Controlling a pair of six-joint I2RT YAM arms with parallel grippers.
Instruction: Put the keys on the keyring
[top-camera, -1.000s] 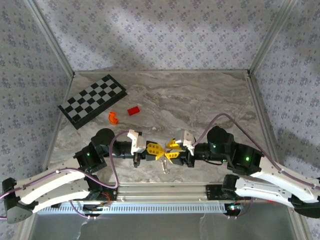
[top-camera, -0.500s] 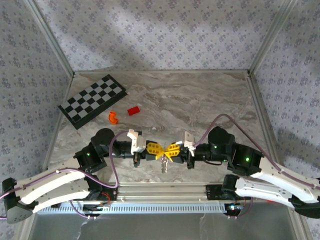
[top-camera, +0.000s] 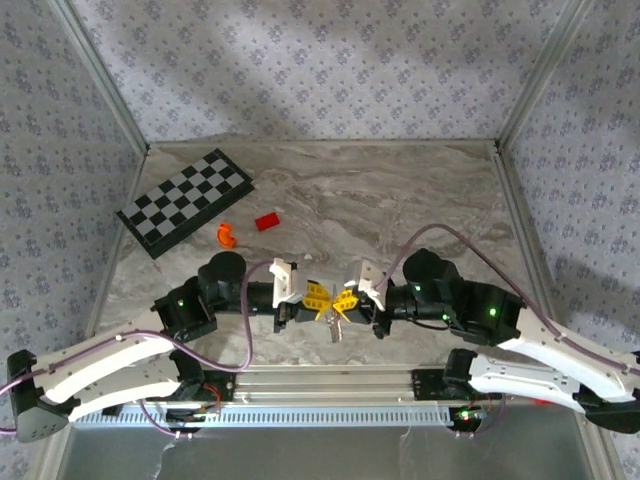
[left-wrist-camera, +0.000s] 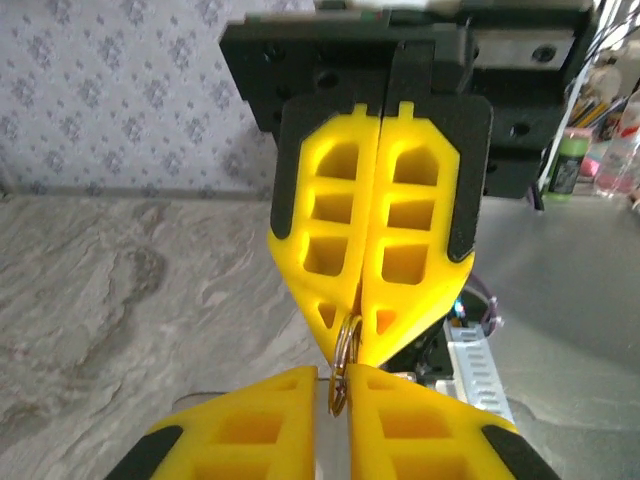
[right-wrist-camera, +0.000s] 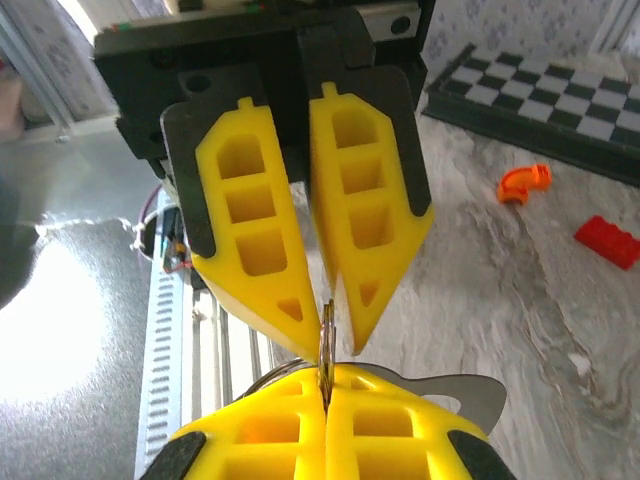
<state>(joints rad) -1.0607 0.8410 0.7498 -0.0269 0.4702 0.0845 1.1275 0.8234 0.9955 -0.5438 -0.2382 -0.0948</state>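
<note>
Near table edge (top-camera: 300, 362) — right gripper (left-wrist-camera: 357, 345) pinches keyring (left-wrist-camera: 342, 362), left gripper (right-wrist-camera: 332, 348) slightly parted.

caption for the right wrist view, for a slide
Right pincer shut on the keyring, left pincer slightly parted around it, a key jutting out beside, chessboard behind.

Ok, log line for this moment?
right hand shut on keyring | left hand around keyring, grip unclear | keys beside both hands' tips
</note>
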